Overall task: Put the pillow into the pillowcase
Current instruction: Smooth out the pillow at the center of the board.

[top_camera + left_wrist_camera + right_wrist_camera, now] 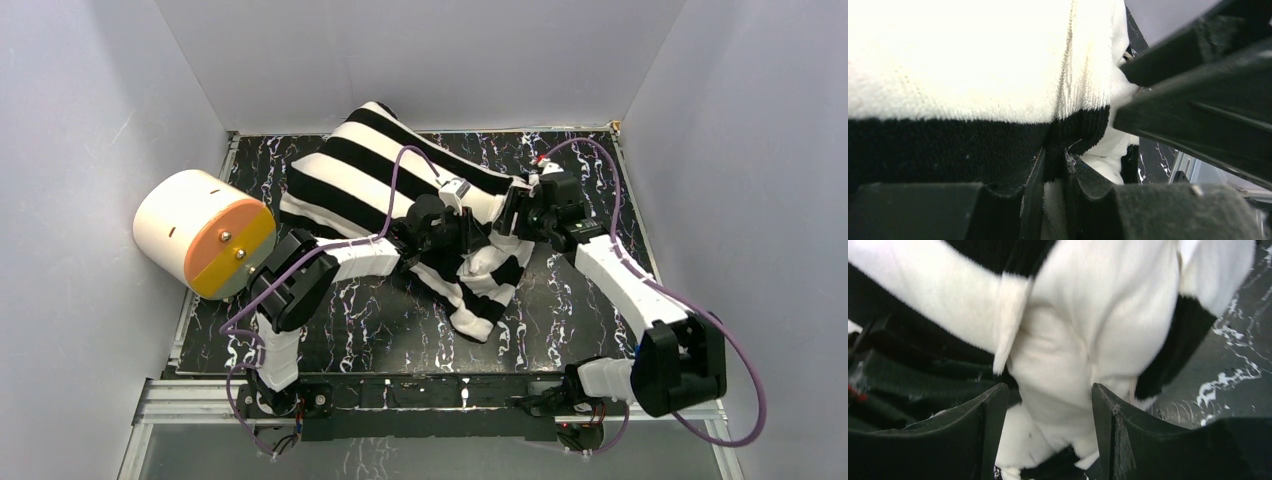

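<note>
The black-and-white striped pillowcase lies slantwise across the marbled table, plump at its far end and rumpled at its near mouth. My left gripper is at that mouth. In the left wrist view it is shut on a fold of the pillowcase. My right gripper faces it from the right. It stands open, astride smooth white fabric of the pillow that bulges from the pillowcase. The remainder of the pillow is hidden inside.
A cream cylinder with an orange face stands at the table's left edge, close to the left arm's elbow. White walls close in the back and both sides. Bare marbled table shows in front of the pillowcase.
</note>
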